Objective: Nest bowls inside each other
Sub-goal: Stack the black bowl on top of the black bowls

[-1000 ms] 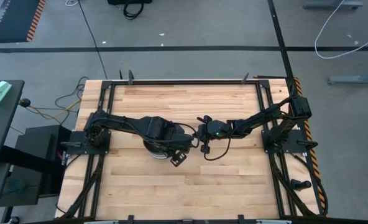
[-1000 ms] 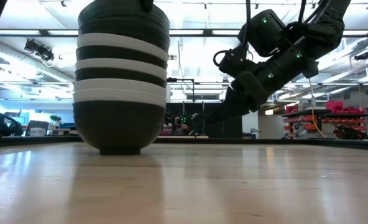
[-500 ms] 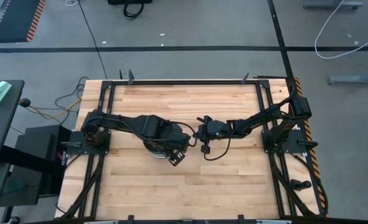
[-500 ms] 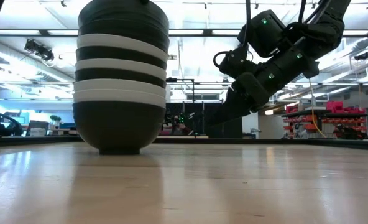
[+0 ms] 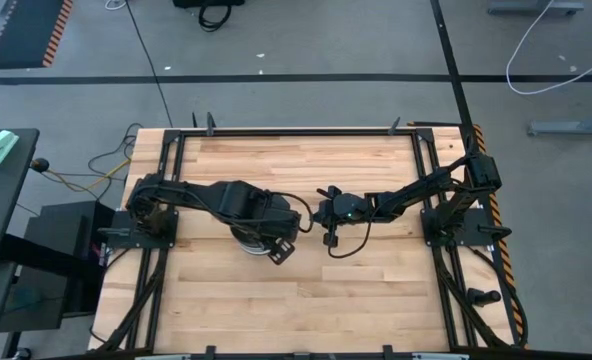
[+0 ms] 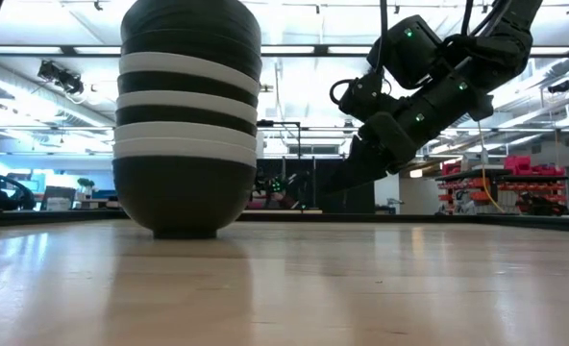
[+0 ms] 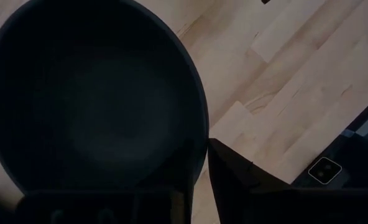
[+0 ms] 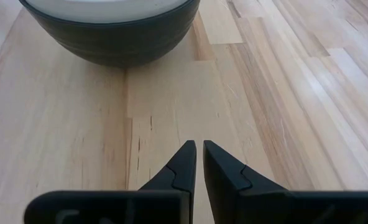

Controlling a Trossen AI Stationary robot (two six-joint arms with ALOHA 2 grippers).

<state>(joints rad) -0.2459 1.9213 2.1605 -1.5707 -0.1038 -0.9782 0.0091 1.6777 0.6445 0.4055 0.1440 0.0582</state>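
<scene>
The bowls (image 6: 188,115) sit stacked under the left end effector (image 5: 276,243) — grip unclear — so the right end effector (image 8: 199,163), pinched narrow, waits beside them.

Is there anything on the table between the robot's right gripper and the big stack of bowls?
Nothing visible stands in the way. In the right wrist view, only bare wooden table lies between the right gripper, its fingers nearly together, and the stack of bowls. The left gripper is over the stack.
</scene>
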